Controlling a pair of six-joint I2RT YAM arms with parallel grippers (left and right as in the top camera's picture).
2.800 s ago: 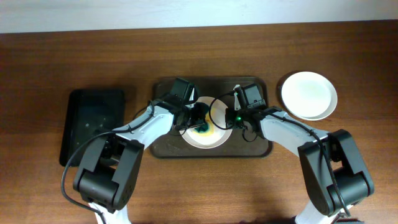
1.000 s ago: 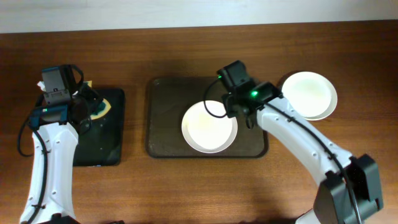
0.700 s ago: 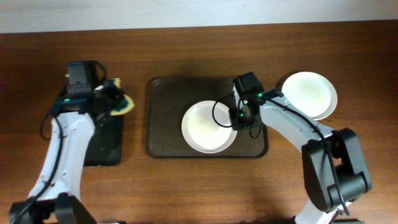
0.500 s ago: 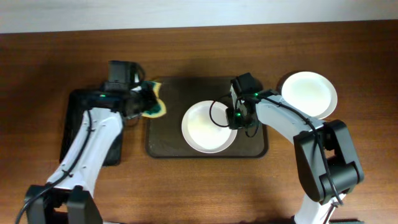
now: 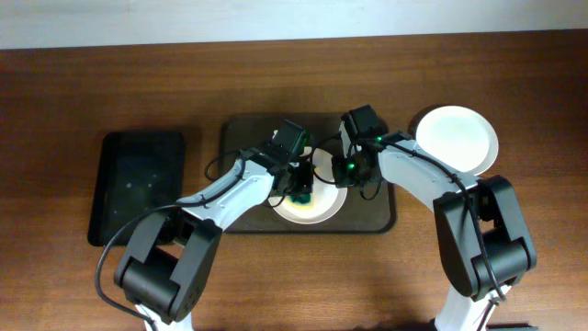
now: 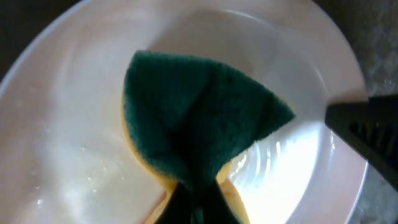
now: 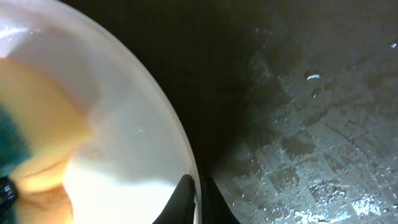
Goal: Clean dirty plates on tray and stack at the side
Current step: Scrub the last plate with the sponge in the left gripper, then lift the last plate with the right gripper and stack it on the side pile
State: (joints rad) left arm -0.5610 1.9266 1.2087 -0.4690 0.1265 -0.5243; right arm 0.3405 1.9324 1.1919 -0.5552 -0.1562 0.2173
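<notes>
A round white plate (image 5: pixel 323 208) lies on the dark brown-grey tray (image 5: pixel 241 213). My left gripper (image 5: pixel 301 187) is shut on a green and yellow sponge (image 6: pixel 199 130) and presses it yellow side down onto the plate (image 6: pixel 62 124). My right gripper (image 5: pixel 353 172) is shut on the plate's right rim, one finger inside and one outside (image 7: pixel 198 194). In the right wrist view the plate (image 7: pixel 124 143) fills the left, the sponge (image 7: pixel 31 124) shows at its far left, and the wet tray floor (image 7: pixel 311 124) lies to the right. Another white plate (image 5: pixel 457 140) sits on the table right of the tray.
A smaller glossy black tray (image 5: pixel 138 184) lies on the wooden table to the left of the big tray. My right gripper's dark finger (image 6: pixel 367 124) shows at the plate's edge in the left wrist view.
My left arm has carried the sponge from the black tray rightward and set it down on the plate. My right gripper has stayed at the plate's right rim.
</notes>
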